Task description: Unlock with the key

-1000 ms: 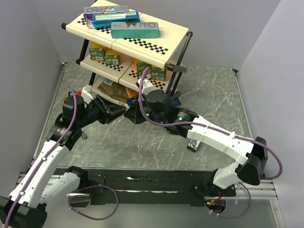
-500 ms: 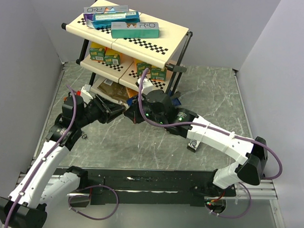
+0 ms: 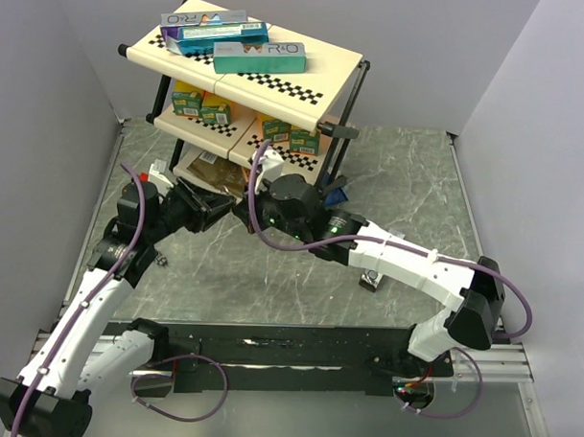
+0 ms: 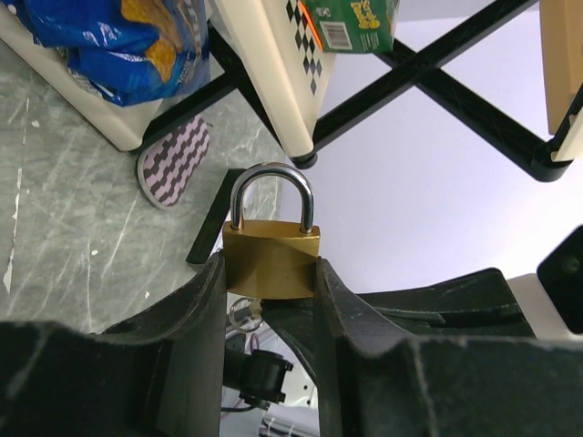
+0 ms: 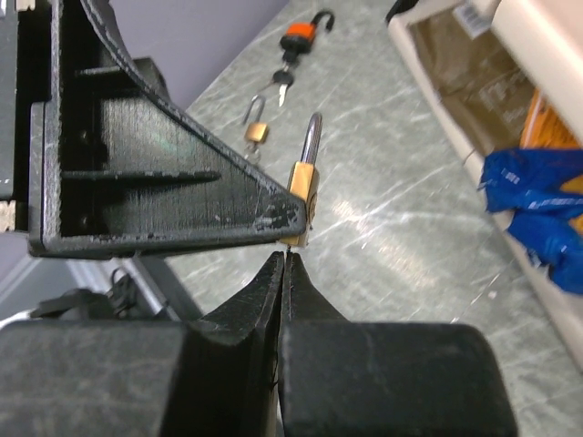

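padlock (image 4: 271, 258) clamped in left gripper (image 4: 271, 278), frame centre, shackle up. right gripper (image 5: 284, 259) pinched shut, tips just below padlock base, in line with its long axis. key between tips: cannot tell.

Brass padlock (image 4: 271, 259) with closed steel shackle, held upright

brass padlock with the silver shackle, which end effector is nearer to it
Left. The left end effector clamps the brass padlock by its sides. The right end effector is shut, its tips just under the lock's bottom edge; contact unclear.
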### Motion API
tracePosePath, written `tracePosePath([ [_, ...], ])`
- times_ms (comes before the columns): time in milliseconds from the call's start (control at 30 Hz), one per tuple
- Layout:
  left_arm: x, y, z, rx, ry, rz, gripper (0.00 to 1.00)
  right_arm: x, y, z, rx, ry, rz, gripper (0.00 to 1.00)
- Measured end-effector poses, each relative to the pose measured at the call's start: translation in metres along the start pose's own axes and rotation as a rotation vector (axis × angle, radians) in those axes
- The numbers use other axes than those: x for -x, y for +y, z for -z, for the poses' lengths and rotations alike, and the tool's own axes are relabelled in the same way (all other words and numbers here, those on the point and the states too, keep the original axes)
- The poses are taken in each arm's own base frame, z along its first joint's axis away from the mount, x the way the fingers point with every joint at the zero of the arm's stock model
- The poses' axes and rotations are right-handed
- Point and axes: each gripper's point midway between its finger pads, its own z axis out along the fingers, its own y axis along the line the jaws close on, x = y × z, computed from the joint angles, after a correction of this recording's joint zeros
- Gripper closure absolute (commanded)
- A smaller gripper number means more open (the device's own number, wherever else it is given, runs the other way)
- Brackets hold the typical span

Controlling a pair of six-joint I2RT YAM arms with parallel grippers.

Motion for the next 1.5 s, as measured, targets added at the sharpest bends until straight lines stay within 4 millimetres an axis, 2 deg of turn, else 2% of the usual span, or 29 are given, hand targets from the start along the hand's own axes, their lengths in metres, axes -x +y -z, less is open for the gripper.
tracePosePath([
  [333, 0.014, 0.001, -0.003, 0.005, -0.064, -0.001, 0.99, 0.011, -0.003, -0.016, -0.041, -0.042, 0.083, 1.00],
  [567, 0.019, -0.003, -0.003, -0.012, -0.089, -0.006, 0.99, 0.015, -0.003, -0.019, -0.046, -0.050, 0.081, 1.00],
  [733, 0.020, -0.006, -0.004, -0.028, -0.095, -0.015, 0.99, 0.018, -0.005, -0.019, -0.033, -0.049, -0.008, 1.00],
  [1100, 0.020, -0.033, 0.004, -0.157, -0.098, -0.060, 0.99, 0.040, -0.001, -0.004, 0.084, -0.044, -0.274, 1.00],
  [1500, 0.020, -0.037, 0.005, -0.184, -0.101, -0.075, 0.99, 0.041, -0.001, -0.004, 0.147, -0.025, -0.425, 1.00],
])
